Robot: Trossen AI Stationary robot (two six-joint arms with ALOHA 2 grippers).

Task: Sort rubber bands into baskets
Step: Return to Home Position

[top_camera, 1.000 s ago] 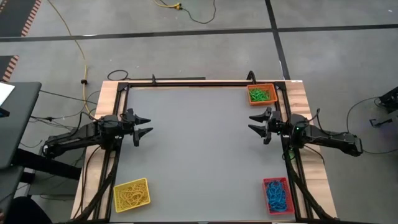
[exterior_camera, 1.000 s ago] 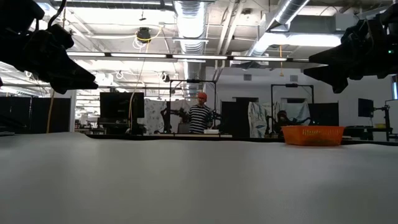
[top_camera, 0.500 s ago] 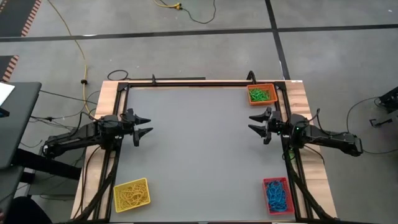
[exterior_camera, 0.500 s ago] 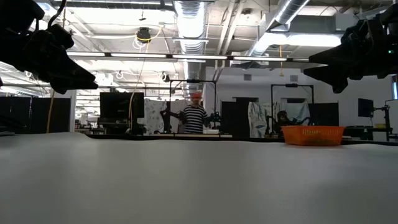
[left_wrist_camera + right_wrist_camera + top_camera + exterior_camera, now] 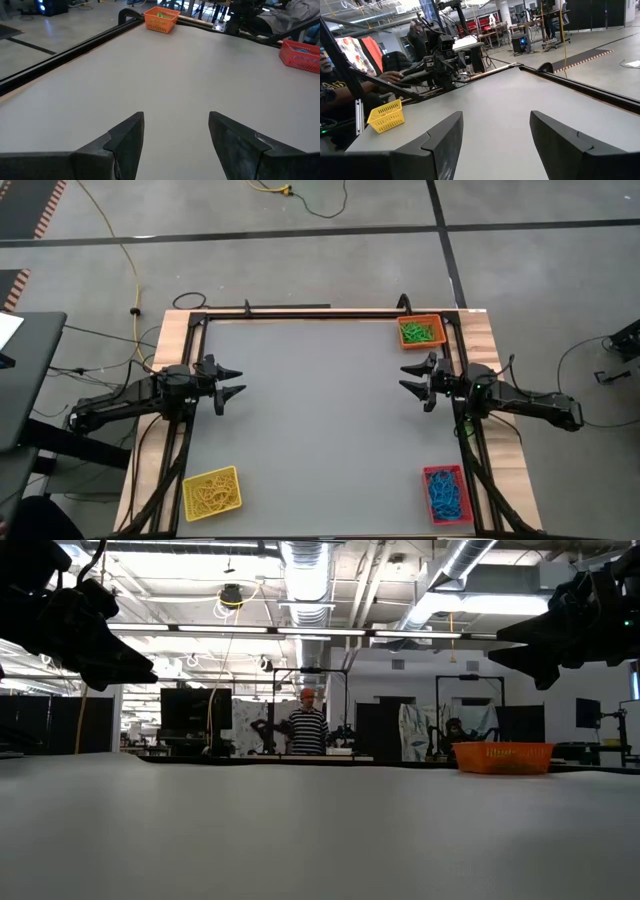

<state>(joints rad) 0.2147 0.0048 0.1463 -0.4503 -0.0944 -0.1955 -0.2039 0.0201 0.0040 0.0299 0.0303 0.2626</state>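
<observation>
Three baskets stand on the grey table (image 5: 320, 420). The orange basket (image 5: 421, 332) at the far right corner holds green rubber bands (image 5: 420, 333). The red basket (image 5: 446, 494) at the near right holds blue rubber bands (image 5: 444, 494). The yellow basket (image 5: 211, 493) at the near left holds yellow rubber bands (image 5: 212, 495). My left gripper (image 5: 234, 381) hovers open at the table's left edge, my right gripper (image 5: 408, 379) open at the right edge. Both are above the table with nothing between their fingers.
A black frame rail (image 5: 300, 313) runs along the table's far edge, with more rails down both sides. A yellow cable (image 5: 120, 240) lies on the floor beyond the table. A person (image 5: 306, 728) stands far off in the room; another sits behind the left arm (image 5: 335, 95).
Both arms have kept still. The person far off in the room has stepped a little to the left in the low view.
</observation>
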